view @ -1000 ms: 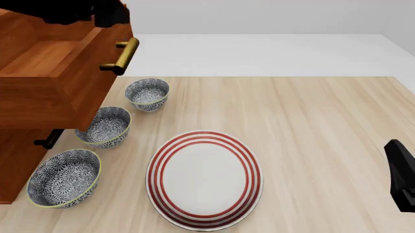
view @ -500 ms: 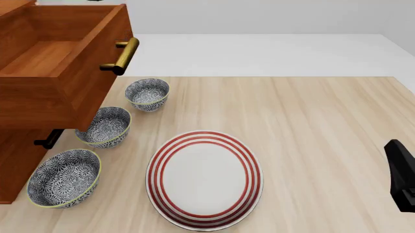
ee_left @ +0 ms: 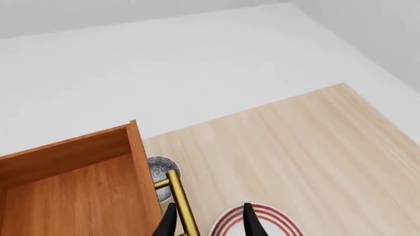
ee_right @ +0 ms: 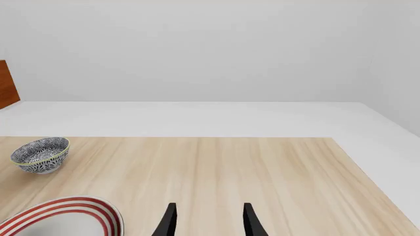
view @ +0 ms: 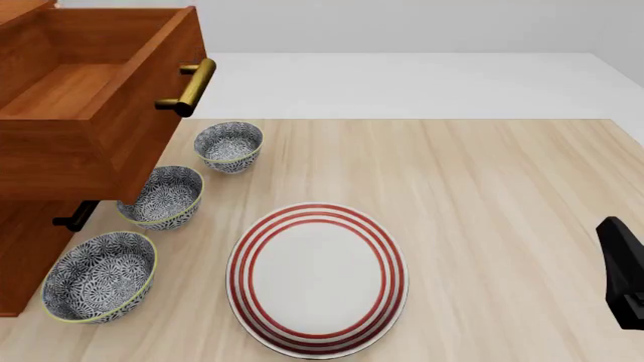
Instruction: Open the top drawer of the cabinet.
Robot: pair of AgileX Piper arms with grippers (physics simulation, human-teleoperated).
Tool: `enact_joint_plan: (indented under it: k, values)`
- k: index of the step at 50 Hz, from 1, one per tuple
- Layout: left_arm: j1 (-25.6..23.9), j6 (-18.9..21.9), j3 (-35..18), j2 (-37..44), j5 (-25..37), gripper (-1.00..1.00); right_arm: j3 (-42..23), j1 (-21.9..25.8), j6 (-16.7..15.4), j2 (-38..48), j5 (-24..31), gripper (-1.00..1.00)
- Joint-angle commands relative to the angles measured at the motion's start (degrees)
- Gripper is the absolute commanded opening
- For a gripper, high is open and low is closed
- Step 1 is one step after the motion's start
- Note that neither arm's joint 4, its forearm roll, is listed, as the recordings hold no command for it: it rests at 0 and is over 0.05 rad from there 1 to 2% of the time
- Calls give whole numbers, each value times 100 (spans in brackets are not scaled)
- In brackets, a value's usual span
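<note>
The cabinet (view: 29, 253) stands at the table's left edge. Its top drawer (view: 96, 124) is pulled far out, showing a bare wood inside (ee_left: 72, 196). The brass bar handle (view: 188, 87) juts from the drawer front. My left gripper (ee_left: 210, 226) does not show in the front view. In the left wrist view it hangs open above the drawer front, the handle (ee_left: 182, 209) just beside one finger, nothing held. My right gripper (ee_right: 208, 223) is open and empty, low over the table at the near right, far from the cabinet. A black part of that arm (view: 624, 271) shows at the front view's right edge.
Three patterned bowls (view: 228, 145) (view: 161, 194) (view: 99, 275) sit in a row beside the cabinet, partly under the open drawer. A red-ringed white plate (view: 317, 277) lies near the front middle of the wooden table (view: 483, 196). A dark lower handle (view: 75, 216) sticks out below the drawer.
The left arm's dark shape over the drawer's back corner has risen out of the front view. The drawer, the bowls, the plate and the right arm have not moved.
</note>
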Motion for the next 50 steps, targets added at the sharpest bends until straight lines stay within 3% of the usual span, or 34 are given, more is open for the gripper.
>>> enact_joint_plan:
  k: [1, 50]
  values:
    - [-48, -45, 167, -214, -97, 100, 0, 0, 0, 0, -1, 100]
    - [-307, -107, 328, -548, -4, 100, 0, 0, -1, 0, 0, 100]
